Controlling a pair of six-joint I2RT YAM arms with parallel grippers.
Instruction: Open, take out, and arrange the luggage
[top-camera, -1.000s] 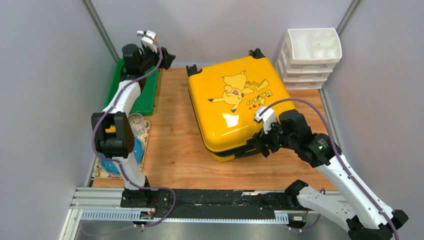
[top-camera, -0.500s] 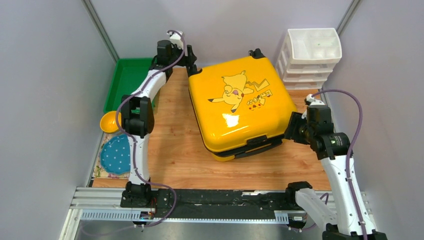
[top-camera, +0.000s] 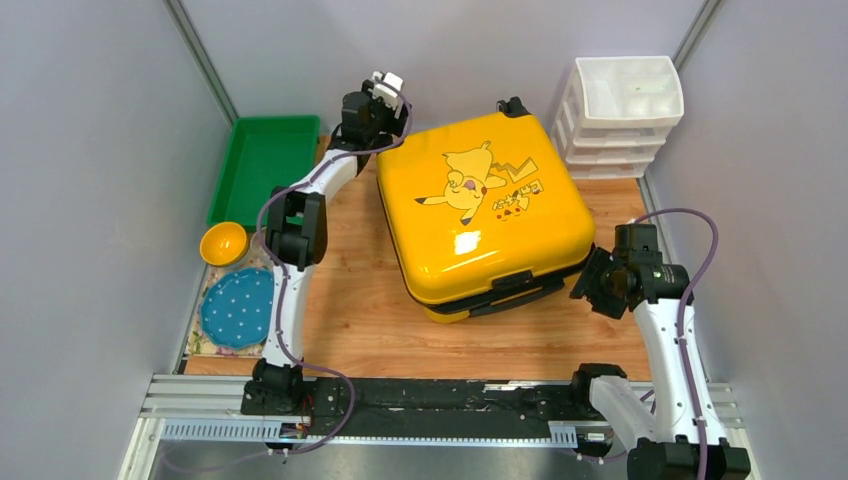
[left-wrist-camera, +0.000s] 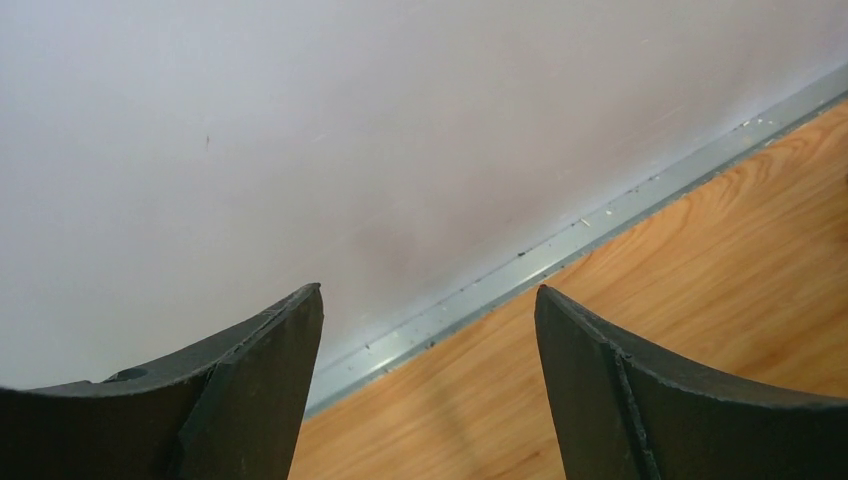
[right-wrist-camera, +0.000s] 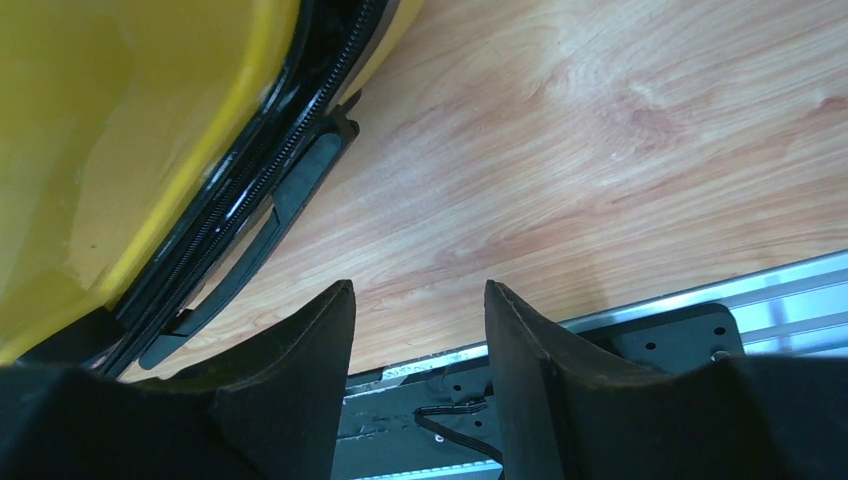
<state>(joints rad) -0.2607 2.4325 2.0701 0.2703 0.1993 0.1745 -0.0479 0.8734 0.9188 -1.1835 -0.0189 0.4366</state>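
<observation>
A wooden desk (top-camera: 350, 310) carries everything. In its far left corner lies a green tray (top-camera: 258, 168), long side along the left edge. Just nearer along that edge sits a yellow bowl (top-camera: 223, 243), upright. Nearer again, a blue plate with white dots (top-camera: 238, 307) rests on a patterned mat (top-camera: 197, 342) at the near left corner. A white drawer unit (top-camera: 622, 118) stands in the far right corner, its top divided into compartments.
</observation>
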